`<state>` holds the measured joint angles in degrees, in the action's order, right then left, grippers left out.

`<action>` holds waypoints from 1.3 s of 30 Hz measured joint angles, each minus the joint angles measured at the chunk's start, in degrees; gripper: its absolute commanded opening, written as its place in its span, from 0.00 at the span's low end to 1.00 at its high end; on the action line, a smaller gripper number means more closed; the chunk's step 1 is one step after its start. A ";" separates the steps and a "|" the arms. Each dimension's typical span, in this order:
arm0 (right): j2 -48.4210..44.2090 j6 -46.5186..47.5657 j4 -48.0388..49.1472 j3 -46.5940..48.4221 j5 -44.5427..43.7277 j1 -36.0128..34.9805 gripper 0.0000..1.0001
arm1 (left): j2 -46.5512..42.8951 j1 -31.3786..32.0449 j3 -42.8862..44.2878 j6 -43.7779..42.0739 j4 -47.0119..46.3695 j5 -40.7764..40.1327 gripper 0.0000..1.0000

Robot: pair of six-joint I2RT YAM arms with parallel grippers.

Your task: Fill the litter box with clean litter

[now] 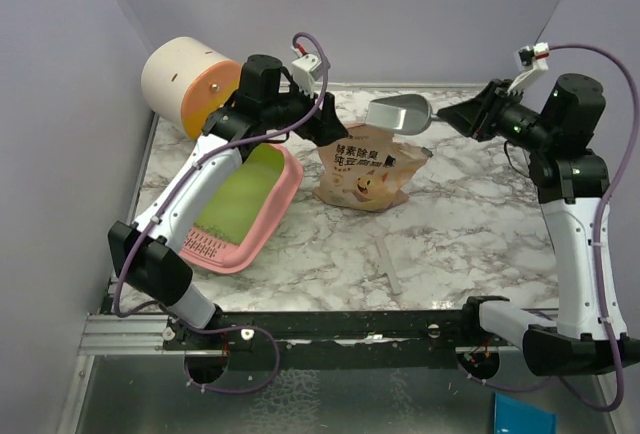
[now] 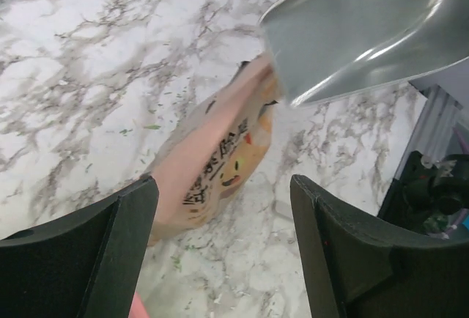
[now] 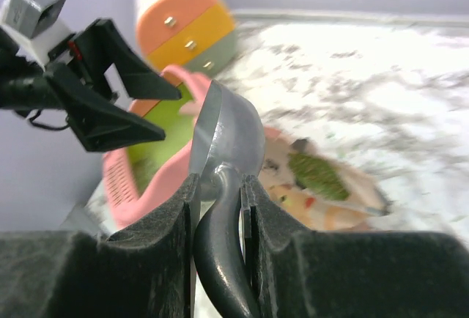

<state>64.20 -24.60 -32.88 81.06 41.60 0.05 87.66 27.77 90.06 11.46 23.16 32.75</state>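
over bag (image 1: 365,169), r gripper (image 1: 447,117) holds scoop (image 1: 398,112).

The left arm (image 1: 200,169) runs from its base up along the left side, its wrist turned rightward. The left tool (image 2: 223,248) holds its jaws wide apart. The right arm (image 1: 575,224) rises steeply at the right edge, its forearm angled leftward. The right tool (image 3: 220,190) is clamped on the handle of a grey scoop (image 3: 227,138).

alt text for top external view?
Right gripper holds a metal scoop above a tan paper bag on the marble table. Left gripper, open, hangs by the bag's top; a pink litter box lies left of the bag.
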 measured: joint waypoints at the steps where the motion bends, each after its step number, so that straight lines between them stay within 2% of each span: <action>1: 0.00 0.94 -1.29 2.21 -2.64 0.00 0.01 | 1.11 -0.44 1.77 -1.75 1.60 -0.22 0.78; 6: 0.00 6.14 -7.32 10.01 -14.47 0.00 0.01 | 8.13 -2.29 10.36 -9.01 7.61 0.52 0.77; 11: 0.90 9.46 -12.96 11.67 -21.20 0.00 0.01 | 14.88 -2.73 14.73 -14.60 11.41 5.51 0.66; 16: 2.82 11.54 -17.33 11.67 -23.39 0.00 0.01 | 17.38 -2.73 14.03 -18.56 14.03 12.15 0.47; 19: 3.72 12.31 -18.71 11.67 -23.32 0.00 0.01 | 17.35 -2.73 13.25 -19.12 13.57 13.35 0.25; 21: 4.42 12.76 -19.54 11.67 -22.95 0.00 0.01 | 17.31 -2.80 12.20 -18.91 12.31 13.33 0.15; 27: 6.58 13.29 -20.26 11.02 -21.05 -0.13 0.01 | 14.93 -2.80 7.56 -18.53 8.50 12.17 0.00; 33: 6.49 13.94 -20.24 7.30 -20.65 -1.31 0.01 | 9.40 -2.12 -0.13 -16.72 2.78 8.79 0.00; 34: 6.49 13.97 -20.28 6.71 -20.52 -1.51 0.01 | 7.91 -1.97 -2.19 -16.17 1.46 8.07 0.03; 36: 6.47 14.01 -20.24 5.70 -20.11 -1.90 0.01 | 4.90 -1.36 -6.29 -15.04 -1.57 6.69 0.12; 38: 6.14 14.01 -20.11 4.92 -19.85 -2.19 0.01 | 2.14 -0.68 -10.01 -13.99 -4.74 5.31 0.32; 39: 5.73 14.01 -20.06 4.42 -19.78 -2.34 0.01 | 1.03 -0.44 -11.34 -13.38 -6.08 4.87 0.38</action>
<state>69.93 -10.59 -52.95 85.47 21.82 -2.28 88.68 27.33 78.72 -1.91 17.08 37.63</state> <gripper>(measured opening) 0.236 0.176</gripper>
